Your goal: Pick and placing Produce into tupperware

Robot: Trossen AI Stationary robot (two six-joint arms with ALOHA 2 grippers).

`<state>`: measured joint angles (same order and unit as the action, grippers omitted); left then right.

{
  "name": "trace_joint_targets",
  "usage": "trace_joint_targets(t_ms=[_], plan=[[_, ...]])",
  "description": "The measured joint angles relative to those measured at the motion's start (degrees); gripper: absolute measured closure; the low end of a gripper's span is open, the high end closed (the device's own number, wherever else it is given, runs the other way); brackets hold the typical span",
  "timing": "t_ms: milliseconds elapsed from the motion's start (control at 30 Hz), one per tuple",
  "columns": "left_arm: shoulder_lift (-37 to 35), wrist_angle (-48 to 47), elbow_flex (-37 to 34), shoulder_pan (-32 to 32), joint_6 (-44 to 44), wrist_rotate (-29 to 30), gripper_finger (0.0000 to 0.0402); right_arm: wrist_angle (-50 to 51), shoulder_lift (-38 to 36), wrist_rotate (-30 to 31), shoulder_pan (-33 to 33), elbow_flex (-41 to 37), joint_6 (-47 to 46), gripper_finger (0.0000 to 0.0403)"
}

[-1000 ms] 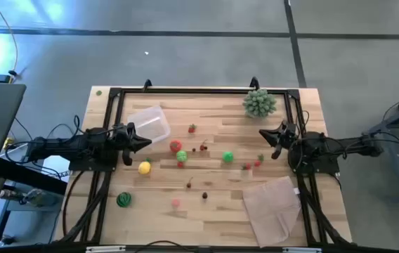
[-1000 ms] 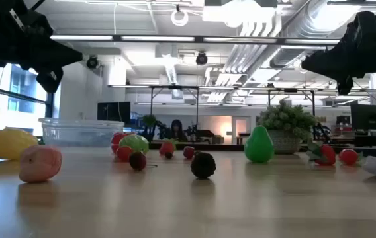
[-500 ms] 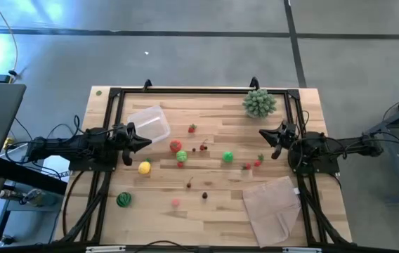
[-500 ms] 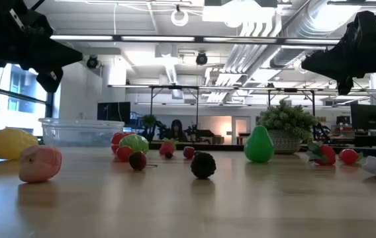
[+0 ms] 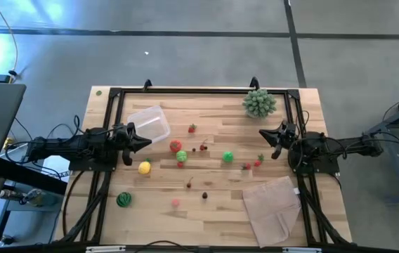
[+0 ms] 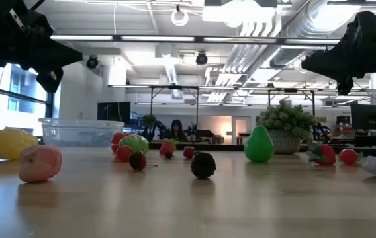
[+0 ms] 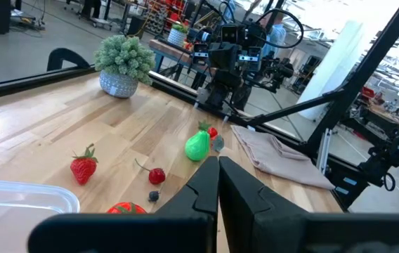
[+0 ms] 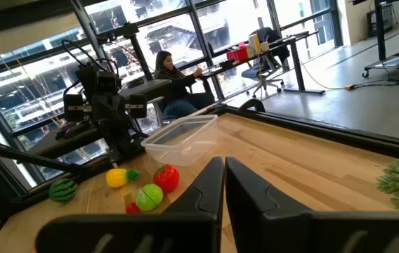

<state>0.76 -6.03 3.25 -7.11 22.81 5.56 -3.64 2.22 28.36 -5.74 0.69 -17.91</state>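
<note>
Stillness since a second ago: left gripper point(image 5: 142, 143) and right gripper point(image 5: 264, 134) hover with fingers pressed together, empty; tupperware point(image 5: 149, 124) holds nothing, so picking has not begun.

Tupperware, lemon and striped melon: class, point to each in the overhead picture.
tupperware point(image 5: 149, 125), high view, centre of its clear base
lemon point(image 5: 144, 168), high view, middle of its yellow skin
striped melon point(image 5: 123, 200), high view, top of the ball
</note>
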Motion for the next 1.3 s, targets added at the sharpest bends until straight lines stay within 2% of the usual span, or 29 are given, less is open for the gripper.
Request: trace_joint_targets(t_ms=[1100, 1200, 1300], plan=[[0.0, 0.1, 0.0, 0.0, 0.0, 0.7, 0.0401, 0.0, 0.0, 0.0, 0.0, 0.0, 0.0, 0.0396], [0.0, 0.3, 0.0, 0.0, 2.4, 1.9, 0.0401, 0.0, 0.0, 0.0, 0.0, 0.0, 0.0, 0.0396], [0.0, 1.1, 0.0, 0.0, 9.1, 1.9, 0.0401, 0.0, 0.0, 0.0, 0.0, 0.0, 0.0, 0.0396]])
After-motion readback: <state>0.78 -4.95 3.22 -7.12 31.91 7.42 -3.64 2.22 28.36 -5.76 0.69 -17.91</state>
